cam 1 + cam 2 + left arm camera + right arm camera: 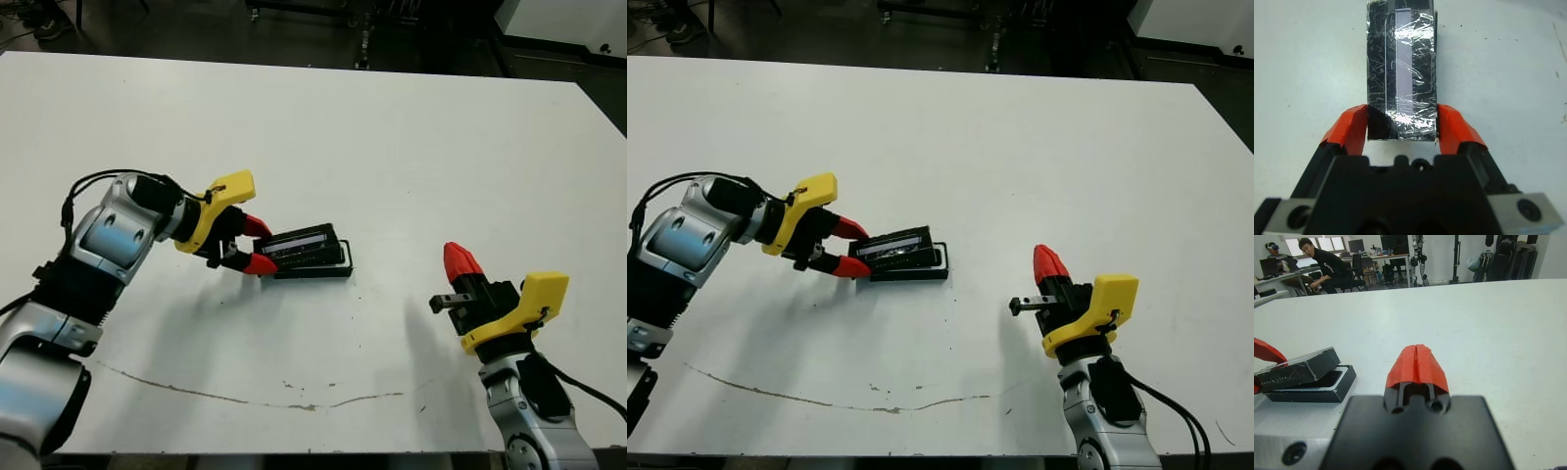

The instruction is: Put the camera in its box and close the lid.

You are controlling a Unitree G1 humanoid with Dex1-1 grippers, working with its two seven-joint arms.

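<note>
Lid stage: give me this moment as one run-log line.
left gripper: shut on lid, tilted over box | camera: cannot tell | right gripper: shut, empty, apart

Lid [297, 244] rests tilted on box [318, 270].

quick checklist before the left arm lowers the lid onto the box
1. Left gripper clamped on the flat black lid with the shiny see-through panel: ok.
2. Lid seated flat on the low black tray box: not ok; it sits tilted, the free end raised.
3. Glossy black oblong camera inside the box: ok, it shows under the lid.
4. Lid squared with the box: cannot tell.
5. Right gripper shut and apart from the box: ok.
</note>
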